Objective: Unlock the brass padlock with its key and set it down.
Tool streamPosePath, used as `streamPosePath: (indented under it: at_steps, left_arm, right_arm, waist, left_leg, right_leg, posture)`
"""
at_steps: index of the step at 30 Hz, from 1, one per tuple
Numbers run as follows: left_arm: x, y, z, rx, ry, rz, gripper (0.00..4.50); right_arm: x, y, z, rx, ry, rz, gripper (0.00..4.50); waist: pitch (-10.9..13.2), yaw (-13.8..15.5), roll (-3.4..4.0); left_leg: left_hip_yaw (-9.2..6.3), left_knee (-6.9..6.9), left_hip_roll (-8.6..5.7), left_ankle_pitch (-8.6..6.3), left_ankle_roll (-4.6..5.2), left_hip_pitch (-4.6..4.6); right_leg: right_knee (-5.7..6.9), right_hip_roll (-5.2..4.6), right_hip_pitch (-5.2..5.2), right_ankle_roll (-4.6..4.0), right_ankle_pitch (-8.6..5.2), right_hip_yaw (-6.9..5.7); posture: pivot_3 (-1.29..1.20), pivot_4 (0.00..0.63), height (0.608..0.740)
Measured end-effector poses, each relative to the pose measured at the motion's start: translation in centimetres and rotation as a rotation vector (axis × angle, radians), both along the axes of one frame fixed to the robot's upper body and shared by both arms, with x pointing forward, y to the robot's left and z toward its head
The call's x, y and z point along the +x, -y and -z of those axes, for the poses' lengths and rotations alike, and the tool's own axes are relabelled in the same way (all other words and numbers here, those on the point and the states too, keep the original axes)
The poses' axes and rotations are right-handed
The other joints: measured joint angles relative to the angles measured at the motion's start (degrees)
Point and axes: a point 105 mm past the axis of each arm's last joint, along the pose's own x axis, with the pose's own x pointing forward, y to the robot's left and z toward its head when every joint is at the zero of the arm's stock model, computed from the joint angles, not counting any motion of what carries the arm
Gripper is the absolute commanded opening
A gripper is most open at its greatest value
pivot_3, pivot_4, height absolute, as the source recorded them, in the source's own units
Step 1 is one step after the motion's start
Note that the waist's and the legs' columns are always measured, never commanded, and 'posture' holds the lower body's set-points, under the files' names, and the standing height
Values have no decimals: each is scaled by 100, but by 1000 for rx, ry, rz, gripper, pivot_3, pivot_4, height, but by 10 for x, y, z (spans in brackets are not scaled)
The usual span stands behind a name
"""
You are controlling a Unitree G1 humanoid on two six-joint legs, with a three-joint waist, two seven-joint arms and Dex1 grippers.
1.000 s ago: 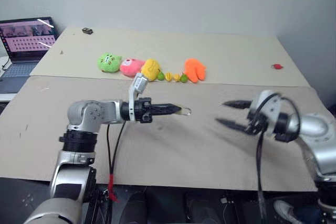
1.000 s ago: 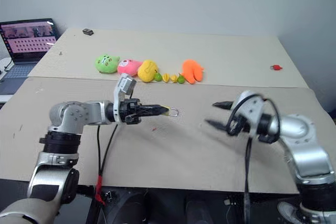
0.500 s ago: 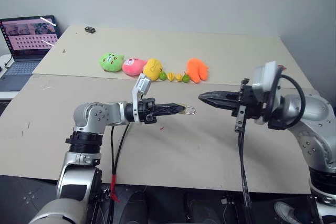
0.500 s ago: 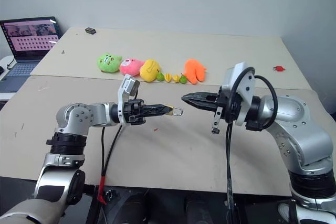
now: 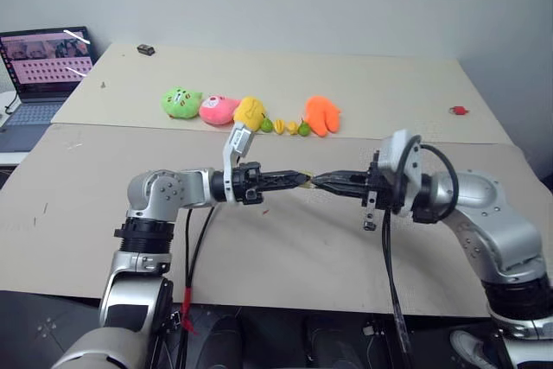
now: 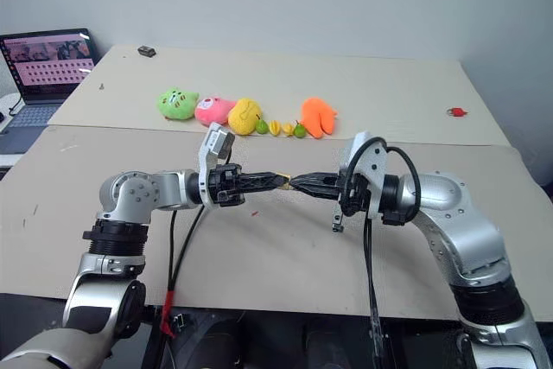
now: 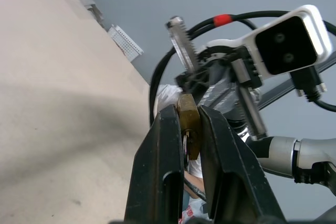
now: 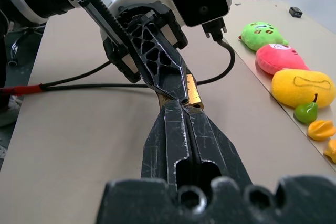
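Two pincers meet tip to tip above worktop (image 5: pixel 285 257). Left pincer (image 5: pixel 300 181) clamps brass padlock (image 7: pixel 188 124) by body, mid-air. Right pincer (image 5: pixel 320 181) fully closed at padlock; key not visible to me. Padlock small, rigid, smooth metal; I judge slippery, better gripped on flat sides.

padlock (image 5: pixel 304 181) between gripper tips — above table (image 5: pixel 285 248), plush toys (image 5: pixel 251 113) behind, laptop (image 5: pixel 45 71) far left

Before me, on the counter (image 5: pixel 389 84): a row of plush toys, green (image 5: pixel 180 103), pink (image 5: pixel 217 110), yellow (image 5: pixel 250 113), orange (image 5: pixel 320 116), with small fruits (image 5: pixel 285 126) between. Far corner: black object (image 5: pixel 146 50). Right: red item (image 5: pixel 456 111). Left: open laptop (image 5: pixel 41 71).
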Motion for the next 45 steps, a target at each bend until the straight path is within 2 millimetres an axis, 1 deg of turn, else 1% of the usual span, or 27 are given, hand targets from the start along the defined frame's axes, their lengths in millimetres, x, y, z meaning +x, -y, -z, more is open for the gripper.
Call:
streamPosePath:
  at_steps: [6,9,16,18,21,24,31,36,41,45]
  left_arm:
    - [1,0,0,-4,0,-13,5]
    - [0,1,2,-5,-13,-7,5]
    - [1,2,6,20,-22,-23,5]
    - [1,3,6,15,-24,-19,5]
    - [-3,6,1,-13,-10,3,5]
    - [-3,5,0,-17,-8,2,5]
    - [-3,6,-1,-22,-9,3,5]
    - [-2,5,-2,-26,-7,-6,5]
    - [0,3,-3,-33,-10,-19,5]
    - [2,4,-4,-39,-15,-24,5]
  right_arm:
    - [5,1,0,-20,27,-20,42]
    - [3,4,4,-53,10,-43,42]
    - [9,8,12,-89,2,-58,42]
    - [15,10,11,-107,17,-45,42]
    - [26,18,16,-118,-9,-1,42]
    - [34,23,10,-119,0,20,42]
    - [27,26,11,-123,-31,-22,42]
    - [18,28,1,-84,-75,-43,42]
    - [7,28,5,-55,-167,-64,42]
    - [6,26,3,-62,-145,-65,42]
  waist:
    - [0,3,0]
    - [0,3,0]
    - [0,-13,0]
    - [0,-13,0]
    - [0,0,0]
    - [0,0,0]
    - [0,0,0]
    - [0,1,0]
    - [0,2,0]
    - [1,0,0]
  left_leg:
    - [0,0,0,0,0,0]
    - [0,0,0,0,0,0]
    - [0,0,0,0,0,2]
    - [1,0,0,0,0,2]
    - [1,0,0,0,0,1]
    - [1,0,-1,0,0,1]
    - [0,0,-1,0,0,1]
    - [0,0,-1,0,0,1]
    - [0,1,-1,0,0,1]
    - [0,0,0,0,0,1]
  right_leg:
    - [0,-1,2,0,0,0]
    - [0,-1,1,0,0,0]
    - [1,0,1,0,0,0]
    - [0,0,2,0,0,0]
    - [0,-1,2,1,1,0]
    - [0,0,2,0,1,0]
    - [1,-1,2,1,1,0]
    - [0,0,2,0,1,0]
    - [0,-1,2,1,1,0]
    - [0,0,2,1,1,0]
  posture:
    - [0,150,717]
    - [0,150,717]
    - [0,150,717]
    - [0,150,717]
    - [0,150,717]
    - [0,150,717]
    - [0,150,717]
    - [0,150,717]
    - [0,150,717]
    - [0,150,717]
